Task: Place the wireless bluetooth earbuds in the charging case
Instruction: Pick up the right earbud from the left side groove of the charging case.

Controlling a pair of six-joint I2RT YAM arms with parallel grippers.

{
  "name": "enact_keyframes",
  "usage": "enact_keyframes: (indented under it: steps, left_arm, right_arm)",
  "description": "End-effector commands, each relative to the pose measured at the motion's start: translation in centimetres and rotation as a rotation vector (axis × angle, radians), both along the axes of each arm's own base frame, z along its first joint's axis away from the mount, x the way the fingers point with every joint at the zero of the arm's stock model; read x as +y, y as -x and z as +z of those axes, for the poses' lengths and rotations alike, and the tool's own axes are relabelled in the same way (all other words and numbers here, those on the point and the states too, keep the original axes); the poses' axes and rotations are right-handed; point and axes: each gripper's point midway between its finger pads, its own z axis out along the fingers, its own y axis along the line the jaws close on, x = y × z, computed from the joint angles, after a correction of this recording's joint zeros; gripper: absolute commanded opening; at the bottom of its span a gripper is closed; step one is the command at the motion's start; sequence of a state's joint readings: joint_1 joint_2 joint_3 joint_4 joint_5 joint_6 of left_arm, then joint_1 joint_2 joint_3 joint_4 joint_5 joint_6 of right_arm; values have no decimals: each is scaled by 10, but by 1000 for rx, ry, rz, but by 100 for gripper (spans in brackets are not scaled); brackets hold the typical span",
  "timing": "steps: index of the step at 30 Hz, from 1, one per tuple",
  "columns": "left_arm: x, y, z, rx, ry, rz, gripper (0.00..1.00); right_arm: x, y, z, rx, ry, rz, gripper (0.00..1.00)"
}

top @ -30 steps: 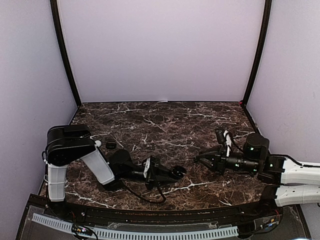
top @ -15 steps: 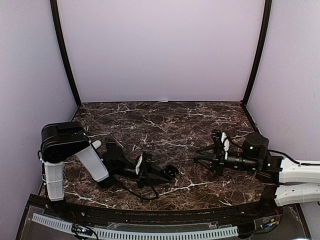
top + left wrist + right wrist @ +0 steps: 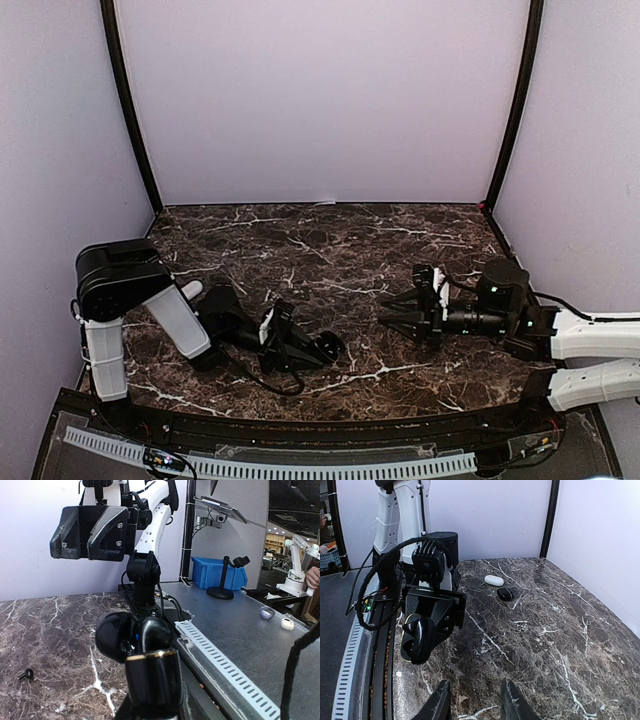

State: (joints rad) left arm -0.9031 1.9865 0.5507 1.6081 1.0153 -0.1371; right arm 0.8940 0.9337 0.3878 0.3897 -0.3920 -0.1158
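The left gripper (image 3: 312,349) is clamping a glossy black, gold-rimmed, open-lidded charging case (image 3: 151,675), while the right gripper (image 3: 475,686) is hovering opposite, its fingers parted around nothing.

**Dark Marble, Lilac Walls, Black-and-White Arms**

The table (image 3: 330,240) is patterned in dark brown marble with white veins, and the walls (image 3: 320,100) are coloured pale lilac. The charging case (image 3: 152,680) is finished in glossy black and ringed by a thin gold band. Left of the charging case, in the left wrist view, a tiny black earbud (image 3: 27,674) is seen on the marble; to its right, a blue bin (image 3: 205,575) is shown. Beyond the charging case, in the right wrist view, a white oval object (image 3: 494,580) and a black oval object (image 3: 504,594) are seen. The left arm (image 3: 178,318) and the right arm (image 3: 590,348) are coloured black with white links.
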Motion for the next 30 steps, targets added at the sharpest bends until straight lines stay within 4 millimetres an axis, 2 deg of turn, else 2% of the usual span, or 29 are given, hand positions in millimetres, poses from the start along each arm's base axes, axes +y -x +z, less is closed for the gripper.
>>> enact_keyframes:
  steps: [1, 7, 14, 21, 30]
  left_arm:
    - [15, 11, 50, -140, 185, -66, 6]
    - [20, 17, 50, -138, 167, -157, 6]
    - [21, 29, 47, -115, 114, -324, 3]
    - [20, 29, 48, -104, 98, -360, 3]
    - [15, 25, 44, -79, 78, -375, 3]
  right_arm:
    - [9, 2, 28, -99, -45, 45, 33]
    - [24, 11, 35, -165, -17, 91, 30]
    - [38, 33, 43, -289, 8, 168, 28]
    - [44, 58, 39, -352, 35, 254, 28]
    - [46, 63, 33, -368, 71, 266, 28]
